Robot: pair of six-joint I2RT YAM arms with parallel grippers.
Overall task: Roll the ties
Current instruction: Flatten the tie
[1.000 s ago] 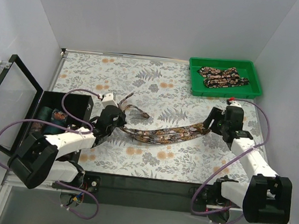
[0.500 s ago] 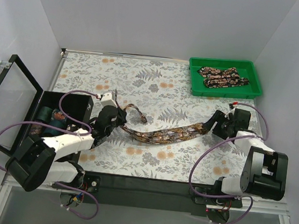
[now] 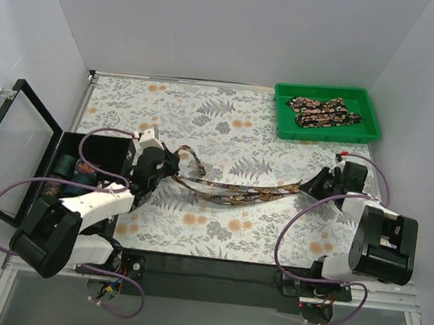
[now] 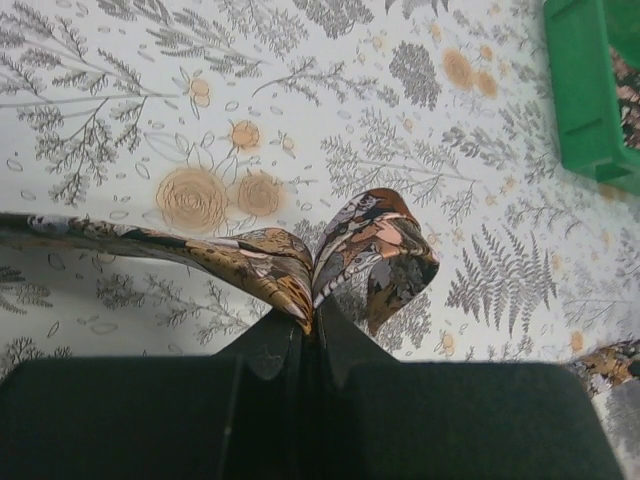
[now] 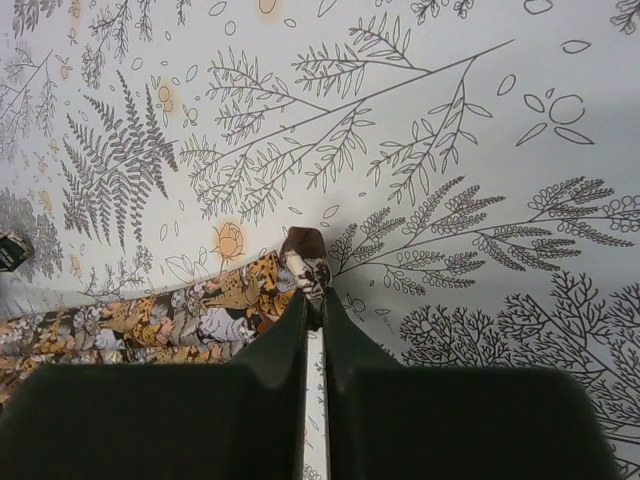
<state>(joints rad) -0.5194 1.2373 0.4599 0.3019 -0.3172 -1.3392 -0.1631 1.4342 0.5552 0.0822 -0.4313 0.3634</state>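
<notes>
One paisley tie [image 3: 237, 190] is stretched across the fern-patterned cloth between my two grippers. My left gripper [image 3: 170, 163] is shut on a folded part near its left end, and the short end [image 3: 194, 158] loops out past the fingers. In the left wrist view the fabric [image 4: 370, 240] fans out from the closed left gripper [image 4: 312, 318]. My right gripper [image 3: 315, 186] is shut on the tie's right tip. The right wrist view shows that tip [image 5: 305, 255] pinched at the right gripper [image 5: 313, 295]. Another tie [image 3: 321, 112] lies bunched in the green tray [image 3: 365, 97].
A black box [image 3: 113, 147] with its lid [image 3: 15, 143] swung open stands at the left edge, with something teal and patterned [image 3: 75, 167] inside. The green tray's corner [image 4: 585, 90] shows in the left wrist view. White walls enclose the table.
My right gripper has closed on the tie's right tip and moved down. The tie, slack before, now runs straighter between the grippers. The left gripper shifted slightly back.
</notes>
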